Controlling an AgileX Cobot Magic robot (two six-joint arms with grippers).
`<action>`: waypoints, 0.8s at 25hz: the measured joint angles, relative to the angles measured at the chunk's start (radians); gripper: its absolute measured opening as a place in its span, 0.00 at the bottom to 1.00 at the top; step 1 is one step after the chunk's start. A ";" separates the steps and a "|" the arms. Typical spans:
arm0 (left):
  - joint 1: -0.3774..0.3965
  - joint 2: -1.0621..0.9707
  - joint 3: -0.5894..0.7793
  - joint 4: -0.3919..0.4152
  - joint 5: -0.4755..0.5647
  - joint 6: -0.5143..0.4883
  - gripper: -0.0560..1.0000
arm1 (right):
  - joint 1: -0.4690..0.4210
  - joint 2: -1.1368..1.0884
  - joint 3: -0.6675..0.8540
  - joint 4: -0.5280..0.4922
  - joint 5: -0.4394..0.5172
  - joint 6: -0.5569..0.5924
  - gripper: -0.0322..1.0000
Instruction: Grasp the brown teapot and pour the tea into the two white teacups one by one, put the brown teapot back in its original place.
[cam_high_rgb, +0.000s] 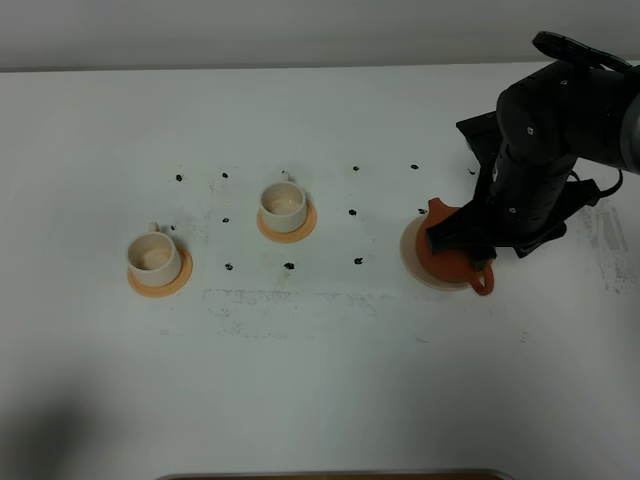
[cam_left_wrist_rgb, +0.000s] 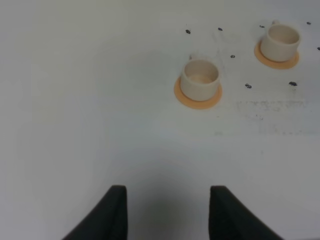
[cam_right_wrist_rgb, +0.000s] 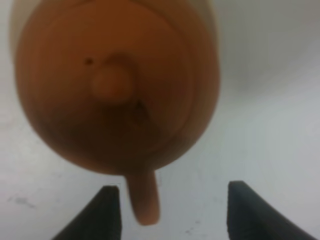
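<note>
Surface (cam_high_rgb: 300, 380) is white. Right arm (cam_high_rgb: 545, 150) hangs over the brown teapot (cam_high_rgb: 452, 266) on its pale saucer (cam_high_rgb: 408, 255); right fingers (cam_right_wrist_rgb: 107, 212) wide open astride the handle (cam_right_wrist_rgb: 144, 200), gripping nothing. White teacup (cam_high_rgb: 153, 254) and second teacup (cam_high_rgb: 283, 204) stand on orange coasters (cam_high_rgb: 160, 288). Left fingers (cam_left_wrist_rgb: 115, 212) open, empty

White table (cam_high_rgb: 320, 400), scattered black dots (cam_high_rgb: 352, 213), faint grey scuff marks (cam_high_rgb: 290, 300), brown strip along front (cam_high_rgb: 330, 474)

The high camera is looking down at a slant over the whole table (cam_high_rgb: 320, 380). The left wrist camera is viewing, from afar, the 2 white teacups (cam_left_wrist_rgb: 200, 79) also seen from above. The right wrist camera is hanging close above the brown teapot (cam_right_wrist_rgb: 115, 85).
</note>
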 joint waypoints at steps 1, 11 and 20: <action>0.000 0.000 0.000 0.000 0.000 0.000 0.44 | 0.000 0.001 0.000 0.003 0.000 -0.005 0.50; 0.000 0.000 0.000 0.000 0.000 -0.001 0.44 | -0.003 0.014 0.000 0.022 -0.003 -0.029 0.50; 0.000 0.000 0.000 0.000 0.000 -0.001 0.44 | -0.024 0.036 0.000 0.045 -0.012 -0.056 0.50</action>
